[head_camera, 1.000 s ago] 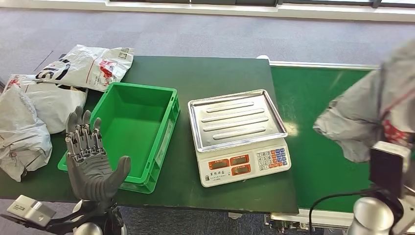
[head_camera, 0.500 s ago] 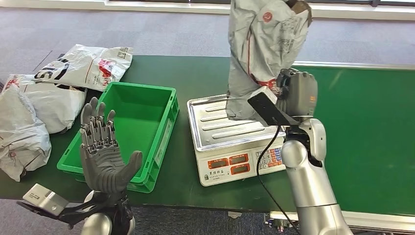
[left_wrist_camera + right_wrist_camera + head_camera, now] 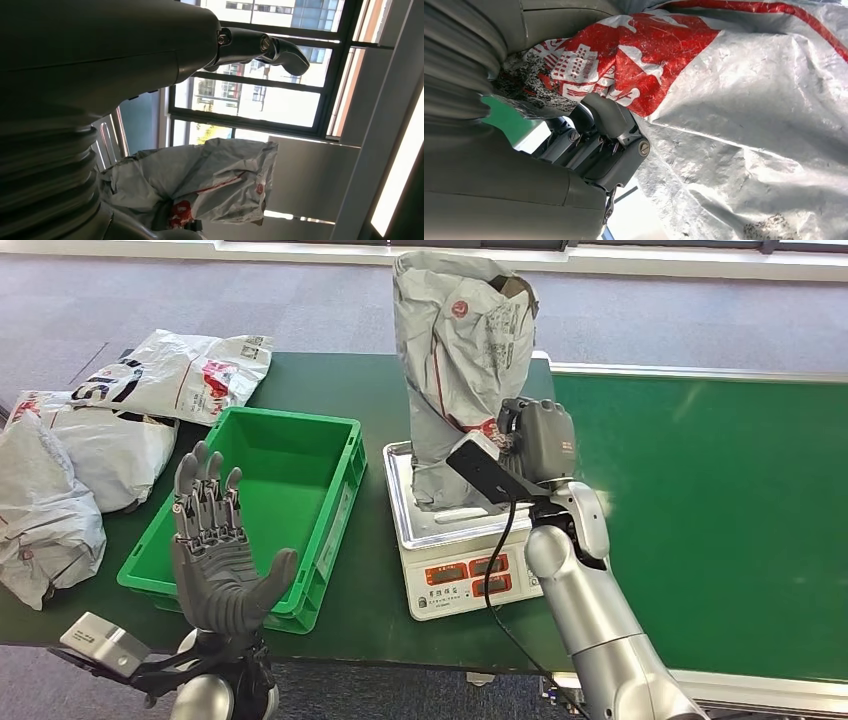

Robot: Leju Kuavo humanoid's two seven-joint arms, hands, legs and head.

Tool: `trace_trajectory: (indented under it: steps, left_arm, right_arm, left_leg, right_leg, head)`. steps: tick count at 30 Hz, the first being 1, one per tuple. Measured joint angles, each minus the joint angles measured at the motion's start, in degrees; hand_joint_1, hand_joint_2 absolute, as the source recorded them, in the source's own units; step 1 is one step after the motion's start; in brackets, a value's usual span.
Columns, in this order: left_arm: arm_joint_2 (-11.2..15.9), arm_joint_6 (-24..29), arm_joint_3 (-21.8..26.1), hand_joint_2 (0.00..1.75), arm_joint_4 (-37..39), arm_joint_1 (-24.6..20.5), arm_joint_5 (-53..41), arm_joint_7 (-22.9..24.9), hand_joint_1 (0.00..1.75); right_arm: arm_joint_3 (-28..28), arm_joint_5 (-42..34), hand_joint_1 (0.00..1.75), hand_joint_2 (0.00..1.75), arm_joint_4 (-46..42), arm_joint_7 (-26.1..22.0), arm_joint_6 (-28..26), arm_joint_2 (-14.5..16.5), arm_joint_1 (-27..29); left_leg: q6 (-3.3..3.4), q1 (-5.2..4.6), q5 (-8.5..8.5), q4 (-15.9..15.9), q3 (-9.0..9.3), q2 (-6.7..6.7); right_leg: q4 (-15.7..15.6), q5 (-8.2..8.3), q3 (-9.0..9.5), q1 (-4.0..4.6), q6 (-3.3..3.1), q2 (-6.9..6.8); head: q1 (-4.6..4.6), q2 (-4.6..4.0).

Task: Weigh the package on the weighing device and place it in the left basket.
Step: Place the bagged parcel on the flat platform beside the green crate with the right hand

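So the right hand has its fingers clamped on the grey package, held upright with its bottom end on the scale, and it looks like a soft, crinkly, lightish bag, so grabbing a bunched fold mid-body seems safest.

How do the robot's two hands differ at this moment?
The right hand grips the grey package; the left hand holds nothing. The right hand is over the scale; the left hand is raised in front of the green basket. The left hand's fingers are spread, palm open; the right hand's fingers press into the package. Both are the same grey build.
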Motion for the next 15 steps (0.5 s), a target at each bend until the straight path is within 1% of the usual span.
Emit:
trace_trajectory:
  steps: [6, 7, 10, 11, 15]
  left_arm:
    - [0.0, 0.1, 0.0, 1.75, 0.2, 0.0, -0.1, 0.0, 0.00]
    - [0.0, 0.1, 0.0, 1.75, 0.2, 0.0, -0.1, 0.0, 0.00]
    - [0.0, 0.4, -0.1, 1.75, 0.3, 0.0, -0.1, 0.0, 0.00]
    - [0.0, 0.6, -0.1, 1.75, 0.4, 0.0, -0.1, 0.0, 0.00]
    - [0.0, 1.1, -0.1, 1.75, 0.4, 0.1, -0.2, 0.0, 0.00]
  right_arm:
    - [0.3, -0.1, 1.75, 1.75, 1.5, 0.0, -0.2, 0.1, -0.2]
    - [0.3, -0.2, 1.42, 1.75, 1.7, 0.0, -0.3, 0.1, -0.3]
    - [0.4, -0.5, 0.11, 1.75, 2.5, 0.4, -0.9, 0.1, -0.5]
    - [0.4, -0.5, 0.00, 1.75, 2.8, 0.8, -1.5, 0.1, -0.6]
    - [0.4, -0.1, 0.00, 1.75, 4.0, 2.2, -4.8, 0.1, -0.9]
  left_leg:
    - [0.00, 0.00, 0.00, 0.0, -0.01, 0.01]
    - [0.00, 0.00, 0.00, 0.0, -0.01, 0.01]
    - [0.00, 0.00, 0.00, 0.0, -0.01, 0.01]
    - [0.00, 0.00, 0.00, 0.0, -0.01, 0.01]
    - [0.00, 0.00, 0.00, 0.0, -0.01, 0.01]
  right_leg:
    - [0.0, 0.00, -0.03, 0.00, 0.00, 0.00]
    - [0.0, 0.00, -0.03, 0.00, 0.00, 0.00]
    - [0.0, 0.00, -0.04, 0.00, 0.00, 0.00]
    - [0.0, 0.00, -0.04, 0.00, 0.00, 0.00]
    - [0.0, 0.00, -0.04, 0.00, 0.00, 0.00]
  head:
    - [0.00, 0.00]
    - [0.00, 0.00]
    - [0.00, 0.00]
    - [0.00, 0.00]
    - [0.00, 0.00]
